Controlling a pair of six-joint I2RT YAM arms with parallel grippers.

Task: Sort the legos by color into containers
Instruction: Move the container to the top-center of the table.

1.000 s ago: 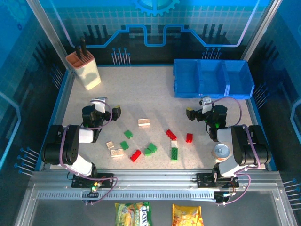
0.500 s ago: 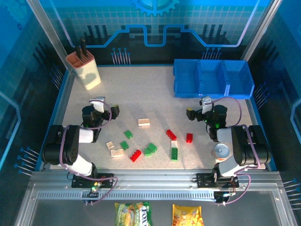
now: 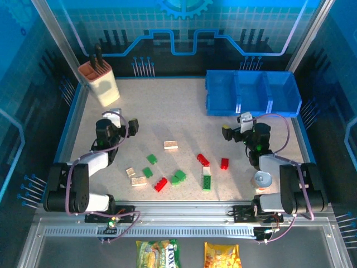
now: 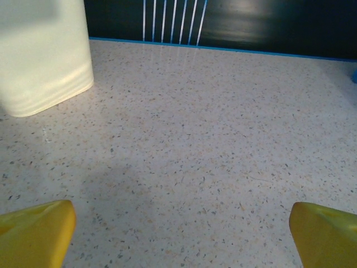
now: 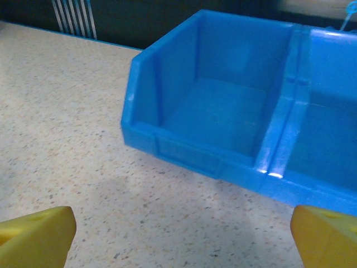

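Legos [image 3: 178,177] lie scattered on the near middle of the table [image 3: 167,106], nearer than both claws and between them. Left claw [image 3: 124,120] and right claw [image 3: 235,126] are spread and empty. Red bricks [image 3: 224,163] lie closest to the right claw, with the containers [image 3: 237,92] just beyond it.

legos [image 3: 179,176]: red/green/cream, scattered loose | containers [image 3: 236,96]: blue, seemingly empty

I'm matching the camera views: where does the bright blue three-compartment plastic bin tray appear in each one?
Top external: the bright blue plastic three-bin tray sits upper right.
Right wrist: its left bin lies upper centre, the next at right.
Left wrist: a blue sliver at the right edge, perhaps it.
Shared landmark: the speckled beige tabletop.
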